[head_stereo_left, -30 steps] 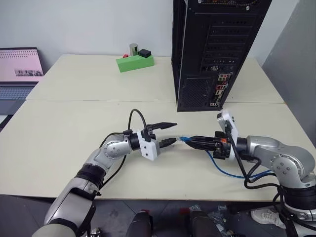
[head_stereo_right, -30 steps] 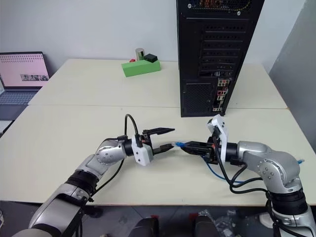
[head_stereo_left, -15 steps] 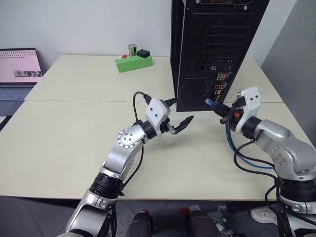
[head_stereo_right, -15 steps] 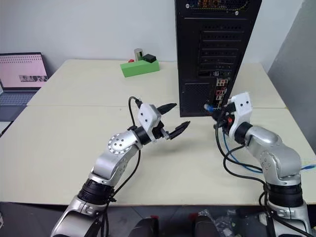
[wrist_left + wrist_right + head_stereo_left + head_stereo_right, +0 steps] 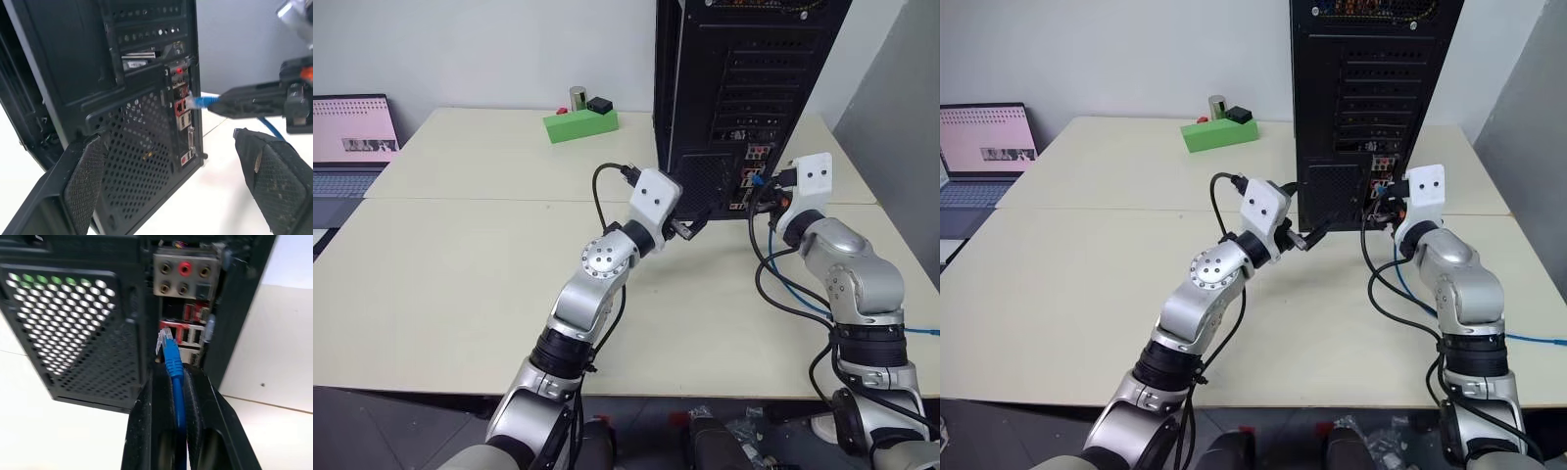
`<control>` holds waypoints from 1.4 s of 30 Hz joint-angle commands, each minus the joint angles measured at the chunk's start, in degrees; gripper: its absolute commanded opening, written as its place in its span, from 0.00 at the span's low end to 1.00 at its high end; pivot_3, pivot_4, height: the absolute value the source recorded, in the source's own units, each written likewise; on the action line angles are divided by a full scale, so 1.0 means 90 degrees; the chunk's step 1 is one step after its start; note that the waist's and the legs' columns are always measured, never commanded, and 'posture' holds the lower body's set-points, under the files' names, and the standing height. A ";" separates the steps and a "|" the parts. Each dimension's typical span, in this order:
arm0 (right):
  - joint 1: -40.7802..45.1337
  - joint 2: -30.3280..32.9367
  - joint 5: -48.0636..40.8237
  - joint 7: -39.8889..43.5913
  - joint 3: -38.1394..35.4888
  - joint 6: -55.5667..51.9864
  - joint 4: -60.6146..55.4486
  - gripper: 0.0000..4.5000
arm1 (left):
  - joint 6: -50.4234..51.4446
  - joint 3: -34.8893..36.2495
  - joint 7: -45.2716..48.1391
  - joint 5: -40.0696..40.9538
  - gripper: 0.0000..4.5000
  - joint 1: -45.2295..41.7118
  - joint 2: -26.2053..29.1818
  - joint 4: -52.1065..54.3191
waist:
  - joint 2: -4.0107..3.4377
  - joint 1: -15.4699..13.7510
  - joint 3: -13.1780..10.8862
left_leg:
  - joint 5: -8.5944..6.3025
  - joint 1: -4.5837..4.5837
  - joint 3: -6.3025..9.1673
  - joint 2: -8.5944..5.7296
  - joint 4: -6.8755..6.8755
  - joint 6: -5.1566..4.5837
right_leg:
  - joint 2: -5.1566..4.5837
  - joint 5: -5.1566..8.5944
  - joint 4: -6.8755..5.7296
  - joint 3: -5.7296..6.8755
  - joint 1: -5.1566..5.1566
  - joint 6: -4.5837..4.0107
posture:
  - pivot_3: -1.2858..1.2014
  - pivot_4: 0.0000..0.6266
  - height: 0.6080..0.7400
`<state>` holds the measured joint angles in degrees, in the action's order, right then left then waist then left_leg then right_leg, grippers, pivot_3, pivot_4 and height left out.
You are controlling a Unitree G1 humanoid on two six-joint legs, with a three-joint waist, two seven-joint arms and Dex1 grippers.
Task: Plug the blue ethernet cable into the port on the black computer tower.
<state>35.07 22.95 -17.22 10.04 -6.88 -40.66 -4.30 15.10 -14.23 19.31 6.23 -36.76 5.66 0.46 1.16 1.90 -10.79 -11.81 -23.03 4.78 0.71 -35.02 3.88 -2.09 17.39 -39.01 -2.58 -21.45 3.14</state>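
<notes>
Right gripper (image 5: 173, 382) clamped on the blue ethernet cable (image 5: 172, 363), plug end aimed lengthwise straight at the rear sockets of the black computer tower (image 5: 73, 308), just short of them. Left gripper (image 5: 171, 181) spread wide beside the mesh grille, holding nothing.

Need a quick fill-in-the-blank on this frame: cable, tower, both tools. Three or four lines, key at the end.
1. The right tool is shut on the ____ ethernet cable.
2. The cable's plug tip is held close to the row of sockets at the rear of the ____ computer tower.
3. The left tool stands ____, with nothing between its fingers.
4. On the table behind the arms sits a small ____ block.

Missing words: blue; black; open; green
</notes>
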 commanded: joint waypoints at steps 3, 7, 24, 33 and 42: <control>0.0239 -0.0113 0.0063 -0.0027 -0.0136 0.0147 -0.0043 0.00 | -0.0150 0.0154 -0.0045 -0.0131 0.96 -0.0140 -0.0083 0.0071 | 0.0000 -0.0001 0.0000 | 0.0000 0.0000 0.0000 0.0000 0.0000 0.0000 | 0.0000 0.0000 0.0000 0.0000 0.0000 0.0000 | 0.52 0.24 1.00; 0.0304 -0.0184 0.0068 -0.0032 -0.0161 0.0198 0.0063 0.00 | -0.0171 0.0170 0.0009 -0.0179 0.96 -0.0107 -0.0086 0.0118 | 0.0000 -0.0003 0.0000 | 0.0000 -0.0001 0.0000 0.0000 0.0000 0.0000 | 0.0000 0.0000 0.0000 0.0001 0.0000 0.0000 | 0.52 0.24 1.00; 0.0622 -0.0385 0.0123 -0.0172 -0.0237 0.0258 0.0511 0.00 | -0.0192 0.0222 0.0020 -0.0265 0.96 -0.0069 -0.0087 0.0132 | 0.0000 -0.0004 0.0000 | 0.0000 -0.0001 0.0000 0.0000 0.0000 0.0000 | 0.0000 0.0000 0.0000 0.0000 -0.0001 0.0000 | 0.52 0.24 1.00; 0.0651 -0.0446 0.0103 -0.0301 -0.0282 0.0082 0.0482 0.00 | -0.0204 0.0231 0.0023 -0.0264 0.96 -0.0065 -0.0090 0.0120 | 0.0000 0.0008 0.0000 | 0.0000 0.0001 -0.0002 0.0000 0.0000 0.0000 | 0.0000 0.0000 -0.0001 -0.0002 -0.0001 0.0000 | 0.52 0.24 1.00; 0.0581 -0.0547 -0.0107 -0.0475 -0.0473 -0.0374 0.0028 0.00 | -0.0209 0.0224 0.0011 -0.0261 0.96 -0.0049 -0.0115 0.0113 | 0.0000 0.0002 0.0000 | 0.0000 -0.0001 -0.0001 0.0000 0.0001 0.0000 | 0.0000 0.0000 0.0000 -0.0001 -0.0002 0.0000 | 0.52 0.24 1.00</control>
<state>39.34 18.20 -17.13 6.89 -9.15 -43.40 -0.37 14.51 -13.03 19.47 4.06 -36.73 5.23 -0.08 1.16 1.92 -10.79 -11.81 -23.05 4.77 0.71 -35.01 3.88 -2.09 17.39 -39.01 -2.59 -21.47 3.14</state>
